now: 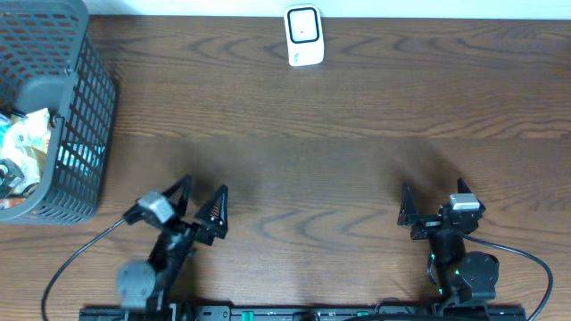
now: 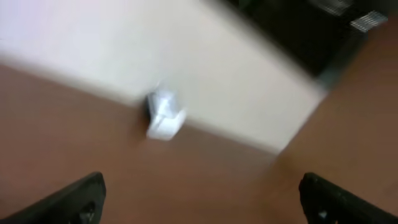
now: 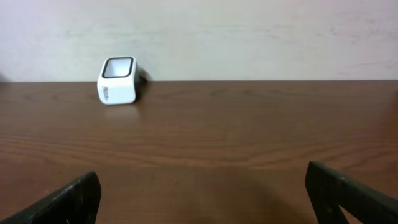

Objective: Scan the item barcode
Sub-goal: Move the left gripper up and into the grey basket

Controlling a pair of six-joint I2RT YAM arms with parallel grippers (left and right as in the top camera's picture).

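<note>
Packaged items (image 1: 22,147) lie inside a grey mesh basket (image 1: 89,107) at the far left edge of the wooden surface (image 1: 312,143). Left end effector (image 1: 204,185): near front edge, right of basket, fingers spread wide, released. White barcode scanner (image 1: 303,36): back edge, centre, well apart from both arms. Right end effector (image 1: 433,187): front right, likewise spread wide, gripping nothing. Left wrist view is blurred.

My left gripper (image 1: 202,189) is drawn back high and angled a little toward my right, its jaws spread wide with nothing between them. My right gripper (image 1: 434,192) points straight ahead, its jaws just as wide apart and empty.
</note>
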